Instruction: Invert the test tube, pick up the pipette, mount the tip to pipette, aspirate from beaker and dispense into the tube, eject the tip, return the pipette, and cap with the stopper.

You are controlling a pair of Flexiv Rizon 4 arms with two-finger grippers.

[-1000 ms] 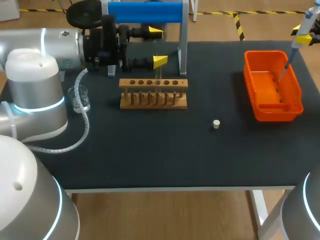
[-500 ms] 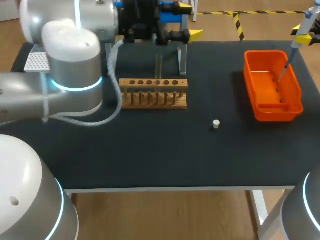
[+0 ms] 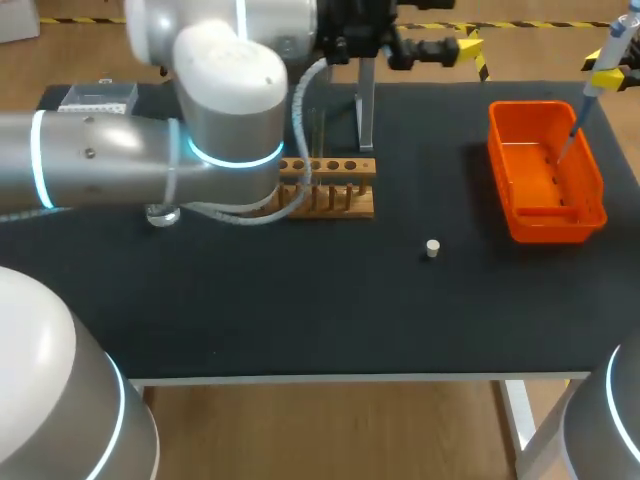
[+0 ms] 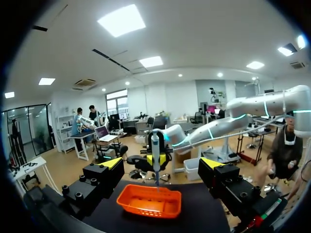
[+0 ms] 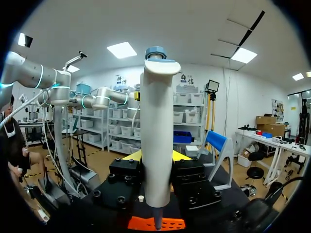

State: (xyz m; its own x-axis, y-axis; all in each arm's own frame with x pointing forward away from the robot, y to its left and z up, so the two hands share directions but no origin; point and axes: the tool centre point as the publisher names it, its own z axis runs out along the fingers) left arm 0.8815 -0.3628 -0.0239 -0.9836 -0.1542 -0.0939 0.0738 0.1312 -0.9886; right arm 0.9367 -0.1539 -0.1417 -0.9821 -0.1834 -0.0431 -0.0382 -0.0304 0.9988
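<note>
Right gripper point(image 5: 156, 162) is clamped on the pipette point(image 5: 156, 131), with both black fingers pressed against the white barrel from opposite sides. The barrel is upright with its blue-grey button uppermost. In the head view this gripper is at the far right corner of the table point(image 3: 300, 300). The pipette's thin lower end points down into the orange bin point(image 3: 530, 185), and contact with the bin floor cannot be determined. The left wrist view confirms the barrel hanging vertically above the bin's middle. Left gripper point(image 4: 163, 164) has its fingers wide apart with nothing between them, facing the bin across bare tabletop. The left arm point(image 3: 150, 170) comes in from the left and runs along the far side of the table, with its wrist beyond the rack. The test tube point(image 3: 321, 135), clear and faint, stands upright in the wooden rack point(image 3: 335, 188) at the table's far middle. The rack's left end is hidden behind the arm's elbow joint. Just behind the rack stands a metal stand post point(image 3: 367, 110). The stopper point(image 3: 432, 248), small and pale, lies alone on the black surface between rack and bin, well apart from both. The beaker point(image 3: 160, 213) shows only as a sliver of glass under the left arm's forearm, left of the rack. A pale box point(image 3: 95, 97) sits at the far left edge.
</note>
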